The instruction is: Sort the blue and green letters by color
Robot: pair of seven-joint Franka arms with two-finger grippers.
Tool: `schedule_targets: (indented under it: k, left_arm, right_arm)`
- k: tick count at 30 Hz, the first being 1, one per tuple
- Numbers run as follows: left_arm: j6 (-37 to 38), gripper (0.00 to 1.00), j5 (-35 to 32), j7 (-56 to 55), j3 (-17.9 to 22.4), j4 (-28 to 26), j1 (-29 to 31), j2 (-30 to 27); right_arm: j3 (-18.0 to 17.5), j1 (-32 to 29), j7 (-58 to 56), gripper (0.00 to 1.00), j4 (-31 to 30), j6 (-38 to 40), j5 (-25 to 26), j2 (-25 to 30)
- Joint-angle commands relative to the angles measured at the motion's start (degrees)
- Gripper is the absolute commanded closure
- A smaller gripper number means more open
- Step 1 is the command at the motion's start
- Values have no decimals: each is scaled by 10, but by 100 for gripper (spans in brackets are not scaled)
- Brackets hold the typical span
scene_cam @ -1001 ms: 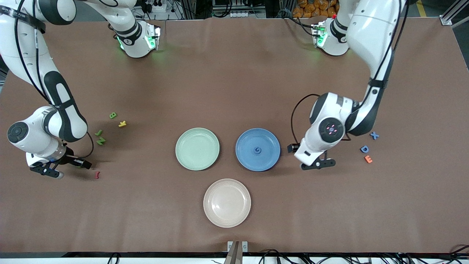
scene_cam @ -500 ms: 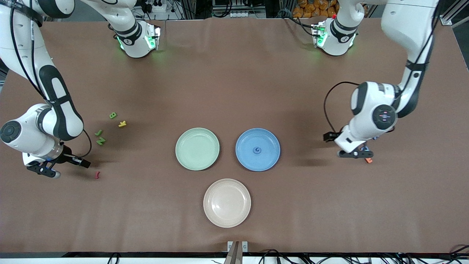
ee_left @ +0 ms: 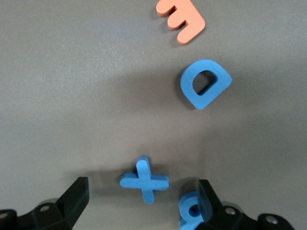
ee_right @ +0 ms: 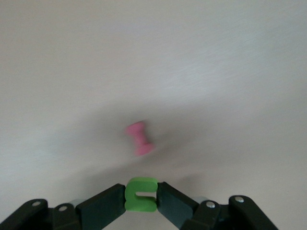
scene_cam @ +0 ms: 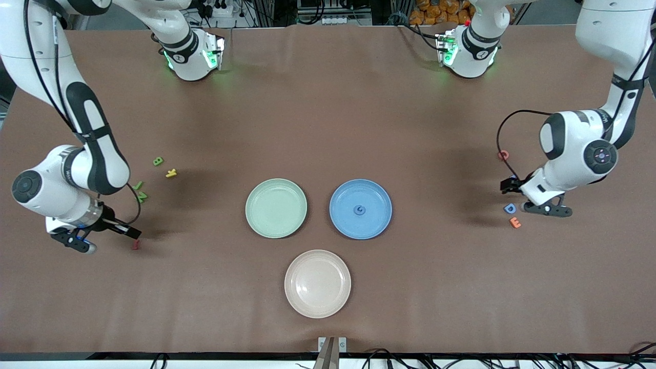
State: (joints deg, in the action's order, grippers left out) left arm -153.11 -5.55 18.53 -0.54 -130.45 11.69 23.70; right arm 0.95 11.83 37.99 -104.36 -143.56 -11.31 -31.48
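My right gripper (ee_right: 141,199) is shut on a small green letter (ee_right: 141,194) and hangs low over the table (scene_cam: 328,128) at the right arm's end, beside a dark red letter (ee_right: 139,138). Three more green letters (scene_cam: 158,161) (scene_cam: 138,185) (scene_cam: 142,196) lie near the right gripper (scene_cam: 77,242). My left gripper (ee_left: 142,201) is open, straddling a blue X (ee_left: 144,179), with a blue P (ee_left: 191,212) against one finger (ee_left: 210,201). A blue D (ee_left: 205,83) (scene_cam: 510,208) lies beside the left gripper (scene_cam: 546,209). A blue G (scene_cam: 360,209) rests on the blue plate (scene_cam: 343,225).
A green plate (scene_cam: 275,208) stands beside the blue plate, and a pink plate (scene_cam: 317,283) lies nearer the camera. There is a yellow letter (scene_cam: 171,173) by the green ones, an orange E (scene_cam: 515,222) by the D and a red letter (scene_cam: 504,155) farther off.
My left arm has swung from beside the blue plate to the left arm's end, over the blue X. The right gripper has shifted slightly toward the dark red letter, still gripping the green letter.
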Motion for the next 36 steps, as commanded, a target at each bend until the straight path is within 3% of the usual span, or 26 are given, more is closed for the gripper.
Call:
schedule_targets:
  k: [1,11,25,36]
  left_arm:
    - [-24,0,-15,-8,-4,0,7,15]
    - [-27,0,-15,-9,-4,1,6,16]
    - [-24,0,-15,-8,-5,10,6,12]
    - [-23,0,-15,-12,-6,13,6,9]
  right_arm:
    - [-12,26,58,100,-6,4,-13,25]
    - [-57,60,155,100,-8,-6,-12,19]
    - [-60,118,198,100,-6,-61,-7,-32]
    - [-60,126,198,100,-7,-75,-6,-49]
